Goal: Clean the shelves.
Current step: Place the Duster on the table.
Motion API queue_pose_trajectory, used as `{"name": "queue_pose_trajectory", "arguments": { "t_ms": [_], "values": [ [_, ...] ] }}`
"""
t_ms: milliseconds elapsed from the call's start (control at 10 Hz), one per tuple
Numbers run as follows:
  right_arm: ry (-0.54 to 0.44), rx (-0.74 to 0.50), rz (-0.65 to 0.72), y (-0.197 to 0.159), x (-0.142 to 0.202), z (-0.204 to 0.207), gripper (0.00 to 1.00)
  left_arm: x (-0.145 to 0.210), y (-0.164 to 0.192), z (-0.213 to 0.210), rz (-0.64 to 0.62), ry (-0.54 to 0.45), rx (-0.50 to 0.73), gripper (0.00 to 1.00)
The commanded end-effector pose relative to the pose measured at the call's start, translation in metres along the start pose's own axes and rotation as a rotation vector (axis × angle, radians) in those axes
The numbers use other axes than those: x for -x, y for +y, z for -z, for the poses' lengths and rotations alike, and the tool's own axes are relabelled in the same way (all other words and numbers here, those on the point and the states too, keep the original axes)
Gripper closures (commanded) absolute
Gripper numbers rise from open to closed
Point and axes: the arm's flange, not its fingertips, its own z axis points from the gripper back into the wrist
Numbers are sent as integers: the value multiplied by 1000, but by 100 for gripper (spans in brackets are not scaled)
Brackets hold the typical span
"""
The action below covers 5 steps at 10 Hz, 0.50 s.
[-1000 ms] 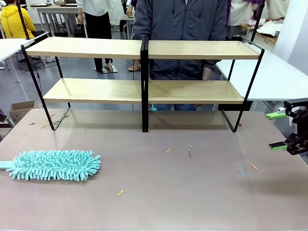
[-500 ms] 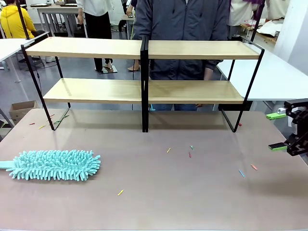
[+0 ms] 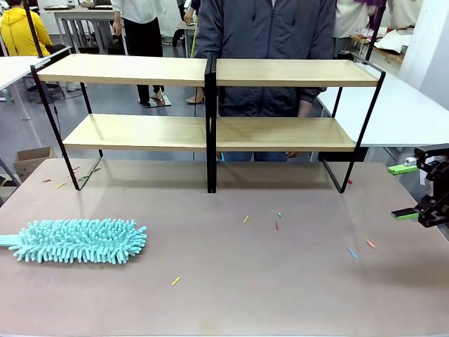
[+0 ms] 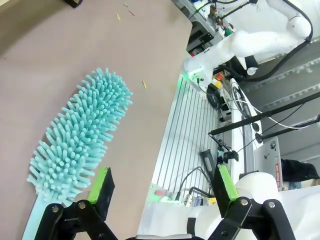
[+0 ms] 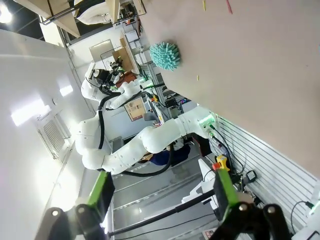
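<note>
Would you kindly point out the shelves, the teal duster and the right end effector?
shelves (image 3: 280, 72), front view, top board.
teal duster (image 3: 77, 241), front view, fluffy head.
right end effector (image 3: 402, 191), front view, between fingertips.

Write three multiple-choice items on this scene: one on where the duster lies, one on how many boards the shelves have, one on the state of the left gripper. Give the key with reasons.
1. Where does the teal duster lie?
A. On the top board
B. On the tabletop, at the robot's left
C. In the right gripper

2. How many tiers of wooden boards do the shelves have?
A. One
B. Two
C. Four

3. What is the state of the left gripper?
A. Open, holding nothing
B. Shut on the duster
C. Shut on a shelf board

Key:
1 B: the front view shows it flat on the beige tabletop, in front of the rack's left end.
2 B: an upper and a lower tier sit in the black frame, split by a central upright.
3 A: in the left wrist view its green pads stand wide apart with nothing between them; the duster lies beyond them.
</note>
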Motion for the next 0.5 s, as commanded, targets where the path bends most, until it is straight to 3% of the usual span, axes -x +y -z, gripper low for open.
{"name": "queue_pose_trajectory", "arguments": {
  "t_ms": [0,400],
  "values": [
    [2,-10,-1,1,1,-2,0,0,-2,-2,14,8,7,0],
    [2,-10,-1,1,1,-2,0,0,-2,-2,14,8,7,0]
  ]
}}
